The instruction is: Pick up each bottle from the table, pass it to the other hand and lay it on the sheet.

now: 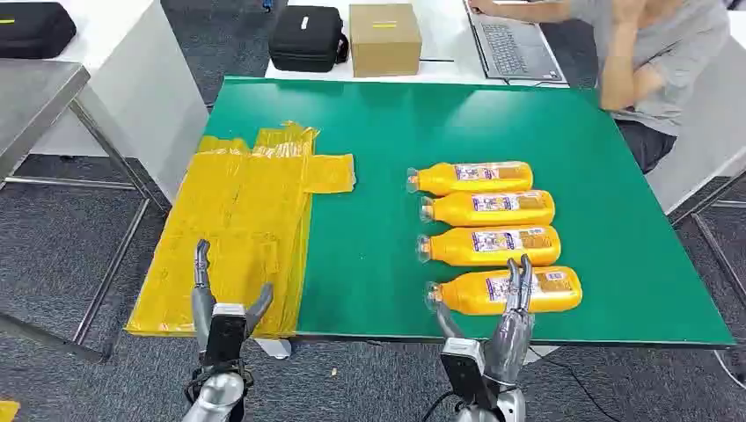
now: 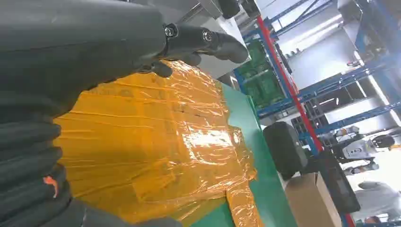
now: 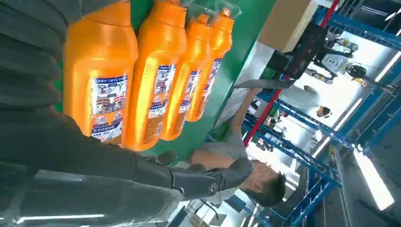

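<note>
Hovering over the nearest bottle (image 1: 510, 291), the right hand (image 1: 510, 330) has its fingers spread and holds nothing; the left hand (image 1: 224, 312), fingers also apart and empty, hangs above the yellow sheet (image 1: 242, 229); four orange bottles lie side by side on the green table (image 1: 616, 220).

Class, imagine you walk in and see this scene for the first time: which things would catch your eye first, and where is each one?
First, the four orange bottles lying side by side in a column on the right half of the green table, caps pointing left. Next, the crinkled yellow sheet spread over the table's left edge. The right hand hovers open over the nearest bottle, and the left hand hangs open over the sheet.
</note>
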You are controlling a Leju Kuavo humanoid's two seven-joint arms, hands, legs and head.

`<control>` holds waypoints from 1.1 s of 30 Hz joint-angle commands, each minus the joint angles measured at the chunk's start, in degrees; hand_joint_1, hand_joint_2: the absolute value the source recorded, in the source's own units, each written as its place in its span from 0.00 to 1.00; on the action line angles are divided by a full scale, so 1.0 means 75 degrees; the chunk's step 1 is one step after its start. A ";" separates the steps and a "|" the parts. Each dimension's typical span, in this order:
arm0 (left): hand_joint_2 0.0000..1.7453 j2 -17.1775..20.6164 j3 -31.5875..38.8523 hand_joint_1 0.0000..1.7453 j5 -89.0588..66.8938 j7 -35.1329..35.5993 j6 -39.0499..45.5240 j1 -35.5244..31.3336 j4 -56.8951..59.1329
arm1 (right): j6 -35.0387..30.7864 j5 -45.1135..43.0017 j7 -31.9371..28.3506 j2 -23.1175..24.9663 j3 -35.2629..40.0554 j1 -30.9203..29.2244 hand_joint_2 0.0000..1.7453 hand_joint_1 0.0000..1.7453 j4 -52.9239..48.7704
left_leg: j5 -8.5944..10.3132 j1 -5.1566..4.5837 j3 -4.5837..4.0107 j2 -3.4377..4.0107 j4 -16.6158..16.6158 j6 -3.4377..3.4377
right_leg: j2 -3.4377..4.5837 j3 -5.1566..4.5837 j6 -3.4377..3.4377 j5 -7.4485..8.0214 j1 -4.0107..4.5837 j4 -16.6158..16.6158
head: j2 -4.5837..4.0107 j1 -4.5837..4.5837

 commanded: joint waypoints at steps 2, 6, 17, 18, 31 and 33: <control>1.00 -0.0003 0.0227 0.00 -0.0015 0.0026 0.0059 -0.0203 0.0153 | -0.0003 -0.0035 0.0003 0.0001 -0.0143 -0.0109 1.00 0.00 0.0061 | -0.0016 0.0003 0.0034 0.0009 0.0001 -0.0012 | 0.0001 0.0030 -0.0012 -0.0016 0.0005 0.0004 | 0.0000 0.0000; 1.00 -0.0003 0.0227 0.00 -0.0015 0.0026 0.0059 -0.0203 0.0153 | -0.0003 -0.0035 0.0003 0.0001 -0.0143 -0.0109 1.00 0.00 0.0061 | -0.0009 0.0003 0.0021 0.0004 -0.0003 -0.0008 | -0.0002 0.0019 -0.0009 -0.0009 0.0004 -0.0001 | 0.0000 0.0000; 1.00 0.0019 0.0273 0.00 -0.0198 0.0026 -0.0030 -0.0147 0.0170 | -0.0003 -0.0095 0.0003 0.0061 -0.0132 -0.0165 1.00 0.00 0.0152 | -0.0014 0.0003 0.0033 0.0012 -0.0004 -0.0011 | 0.0005 0.0029 -0.0011 -0.0013 0.0004 0.0000 | 0.0000 0.0000; 1.00 0.0013 0.0272 0.00 -0.0211 0.0026 -0.0036 -0.0178 0.0194 | -0.0003 -0.0093 0.0003 0.0065 -0.0146 -0.0156 1.00 0.00 0.0158 | -0.0007 0.0002 0.0017 0.0008 -0.0004 -0.0008 | 0.0003 0.0015 -0.0007 -0.0005 0.0003 -0.0003 | 0.0000 0.0000; 1.00 0.0086 0.0261 0.00 -0.0136 0.0026 0.0054 -0.0188 0.0168 | -0.0003 0.1384 0.0003 0.0289 -0.1804 -0.0110 1.00 0.00 -0.1319 | -0.0018 -0.0002 0.0035 -0.0005 0.0004 -0.0012 | -0.0014 0.0033 -0.0012 -0.0025 0.0000 0.0012 | -0.0003 0.0000; 1.00 0.0123 0.0226 0.00 -0.0084 0.0026 0.0059 -0.0149 0.0100 | -0.0003 0.1465 0.0003 0.0208 -0.2141 -0.0183 1.00 0.00 -0.1545 | -0.0007 -0.0003 0.0018 -0.0008 -0.0002 -0.0006 | -0.0014 0.0018 -0.0006 -0.0012 -0.0002 0.0002 | 0.0000 -0.0003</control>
